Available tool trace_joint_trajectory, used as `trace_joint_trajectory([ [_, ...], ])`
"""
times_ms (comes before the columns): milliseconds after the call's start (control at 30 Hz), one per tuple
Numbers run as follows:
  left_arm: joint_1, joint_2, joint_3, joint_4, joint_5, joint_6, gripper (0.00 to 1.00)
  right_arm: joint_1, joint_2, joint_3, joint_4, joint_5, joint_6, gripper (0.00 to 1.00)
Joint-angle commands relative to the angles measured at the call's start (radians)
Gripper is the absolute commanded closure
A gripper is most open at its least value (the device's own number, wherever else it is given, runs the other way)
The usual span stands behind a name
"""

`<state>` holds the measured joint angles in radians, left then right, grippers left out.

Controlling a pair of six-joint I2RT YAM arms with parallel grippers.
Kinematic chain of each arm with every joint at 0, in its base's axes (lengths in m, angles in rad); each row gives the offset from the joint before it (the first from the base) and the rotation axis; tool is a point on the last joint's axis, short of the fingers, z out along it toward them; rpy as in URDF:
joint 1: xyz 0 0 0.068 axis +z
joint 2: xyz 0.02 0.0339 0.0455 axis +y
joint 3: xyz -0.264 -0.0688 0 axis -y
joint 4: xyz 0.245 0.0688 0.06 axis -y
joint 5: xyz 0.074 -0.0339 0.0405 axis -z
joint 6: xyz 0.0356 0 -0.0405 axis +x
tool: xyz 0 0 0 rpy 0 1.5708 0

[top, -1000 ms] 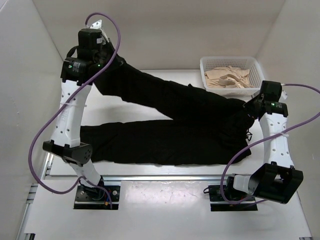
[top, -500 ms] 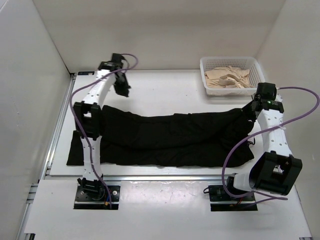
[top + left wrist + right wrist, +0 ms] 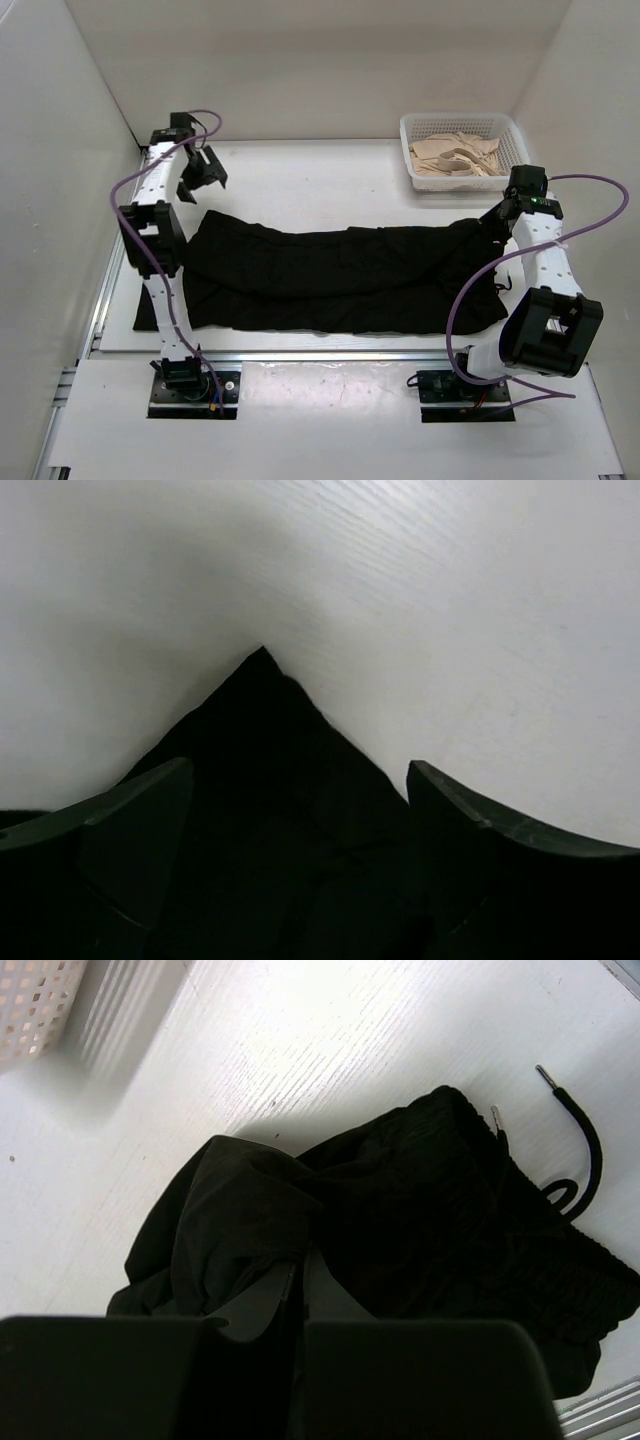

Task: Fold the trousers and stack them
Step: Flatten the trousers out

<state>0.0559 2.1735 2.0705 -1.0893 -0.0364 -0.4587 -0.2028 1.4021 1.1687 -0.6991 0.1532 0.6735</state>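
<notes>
The black trousers [image 3: 340, 275] lay flat on the white table [image 3: 320, 180], near the basket [image 3: 420, 125]. White walls [image 3: 300, 60] stood around. The right gripper [image 3: 495, 222], by the basket, pinched the trousers. The left gripper [image 3: 205, 183], far from the basket, was spread wide.

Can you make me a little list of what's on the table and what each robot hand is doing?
trousers: black, spread across the table
left gripper: open, above the leg-end corner, holding nothing
right gripper: shut on the trousers' waist end
basket: white, far right corner, beige clothes inside
drawstring: black, lying on the table by the waist
</notes>
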Motion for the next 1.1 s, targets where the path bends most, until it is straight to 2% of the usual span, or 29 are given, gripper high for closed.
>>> trace_joint_trajectory([
  [0,-0.025,0.098,0.063,-0.017,0.010,0.002,0.00,-0.004,0.006,0.034,0.023,-0.007,-0.014,1.00],
  [167,-0.044,0.160,0.105,-0.070,-0.060,0.002,0.04,-0.004,0.006,0.034,0.023,-0.007,-0.014,1.00],
  [200,-0.053,0.160,0.094,-0.061,-0.069,0.002,0.12,-0.004,0.006,0.034,0.023,-0.007,-0.014,1.00],
  [267,-0.053,0.169,0.062,-0.048,-0.069,0.002,0.21,-0.004,0.006,0.034,0.023,-0.007,-0.014,1.00],
  [300,-0.053,0.169,0.062,-0.047,-0.060,0.002,0.32,-0.004,0.006,0.034,0.023,-0.007,-0.014,1.00],
  [333,-0.053,0.178,0.048,-0.047,-0.060,0.002,0.38,-0.004,0.006,0.034,0.023,-0.007,-0.014,1.00],
  [367,-0.053,0.178,0.036,-0.047,-0.060,0.002,0.51,-0.004,0.006,0.034,0.023,-0.007,-0.014,1.00],
  [400,-0.053,0.178,0.036,-0.047,-0.060,0.002,0.68,-0.004,0.006,0.034,0.023,-0.007,-0.014,1.00],
  [433,-0.053,0.178,0.036,-0.047,-0.060,0.002,0.90,-0.004,0.006,0.034,0.023,-0.007,-0.014,1.00],
  [533,-0.053,0.112,0.036,-0.058,-0.085,-0.018,0.90,-0.004,-0.005,0.034,0.012,-0.007,-0.014,1.00],
  [667,-0.013,-0.088,0.045,-0.069,-0.146,-0.027,0.90,-0.004,-0.034,0.034,0.001,0.015,-0.014,1.00],
  [900,0.117,-0.366,-0.012,-0.081,-0.116,-0.037,0.90,-0.004,-0.086,0.034,-0.019,0.045,0.006,1.00],
  [1067,0.162,-0.478,-0.091,-0.072,-0.106,-0.026,0.90,-0.004,-0.140,0.025,-0.039,0.092,0.017,1.00],
])
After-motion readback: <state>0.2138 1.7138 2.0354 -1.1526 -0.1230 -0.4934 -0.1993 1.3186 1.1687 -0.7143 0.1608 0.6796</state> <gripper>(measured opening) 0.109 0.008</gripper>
